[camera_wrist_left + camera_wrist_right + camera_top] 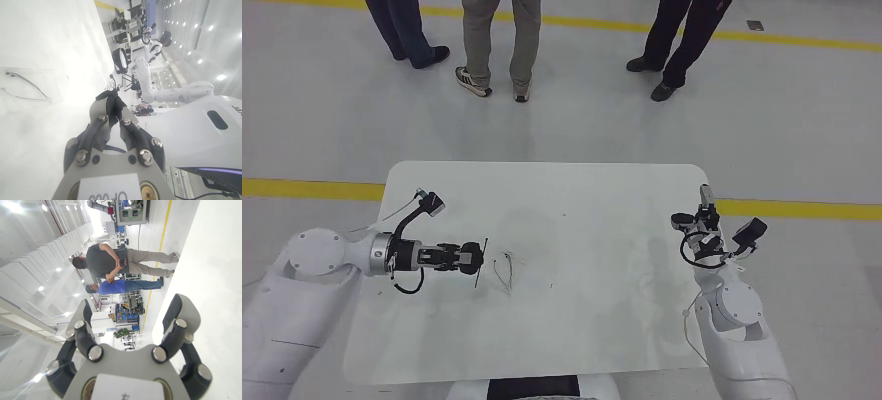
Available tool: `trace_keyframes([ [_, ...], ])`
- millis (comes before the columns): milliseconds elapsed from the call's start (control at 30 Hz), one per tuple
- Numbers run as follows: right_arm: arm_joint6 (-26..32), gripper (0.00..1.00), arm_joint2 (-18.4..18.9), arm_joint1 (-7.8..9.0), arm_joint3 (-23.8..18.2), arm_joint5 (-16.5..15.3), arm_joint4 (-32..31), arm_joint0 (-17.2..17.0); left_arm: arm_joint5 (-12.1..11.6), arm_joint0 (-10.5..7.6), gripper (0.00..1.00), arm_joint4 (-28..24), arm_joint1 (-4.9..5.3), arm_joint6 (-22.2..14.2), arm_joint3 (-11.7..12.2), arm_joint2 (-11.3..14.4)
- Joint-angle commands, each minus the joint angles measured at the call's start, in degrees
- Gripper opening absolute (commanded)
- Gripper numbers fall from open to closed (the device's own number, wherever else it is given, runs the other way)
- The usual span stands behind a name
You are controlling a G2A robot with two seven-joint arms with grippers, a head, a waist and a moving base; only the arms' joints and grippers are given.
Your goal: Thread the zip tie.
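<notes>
Crosswise grip: zip tie [482, 263] in my left claw [472, 258].
Claw pinched shut on the tie, long axis across it; my right claw [132, 310], wide open and empty, hangs well apart at the tabletop [592, 200] edge.

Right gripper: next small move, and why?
Probably bring the right gripper across the table toward the left gripper. The right one is open and empty at the table's edge, while the left is shut on a black zip tie whose ends stick out either side. Threading likely needs a second grip.
</notes>
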Motion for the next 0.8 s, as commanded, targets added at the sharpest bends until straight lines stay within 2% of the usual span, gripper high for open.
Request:
trace_keyframes([
  [0,0.0,1.00,0.0,0.00,0.0,0.0,0.0,0.0,0.0,0.00,0.00,0.0,0.00,0.0,0.0,0.0],
  [67,0.2,1.00,0.0,0.00,-0.1,0.0,-0.1,0.1,0.0,0.00,0.00,0.0,0.00,0.0,0.0,0.0],
  [267,8.9,1.00,-2.9,0.29,-5.0,0.9,-7.2,2.4,0.0,0.00,0.00,0.0,0.00,0.0,0.0,0.0],
  [333,12.8,1.00,-5.2,0.33,-5.5,1.3,-9.3,3.6,0.0,0.00,0.00,0.0,0.00,0.0,0.0,0.0],
  [400,16.9,1.00,-8.2,0.40,-5.3,3.2,-12.8,5.2,0.0,0.00,0.00,0.0,0.00,0.0,0.0,0.0],
  [500,21.7,1.00,-13.1,0.29,-4.8,3.4,-16.8,7.5,0.0,0.00,0.00,0.0,0.00,0.0,0.0,0.0],
  [600,23.4,1.00,-17.2,0.02,-4.3,4.6,-19.7,9.2,0.0,0.00,0.00,0.0,0.00,0.0,0.0,0.0],
  [667,23.9,1.00,-19.4,-0.19,-4.6,4.1,-21.0,9.8,0.0,0.00,0.00,0.0,0.00,0.0,0.0,0.0],
  [767,24.1,1.00,-19.7,-0.22,-4.6,3.9,-21.1,9.9,0.0,0.00,0.00,0.0,0.00,0.0,0.0,0.0],
])
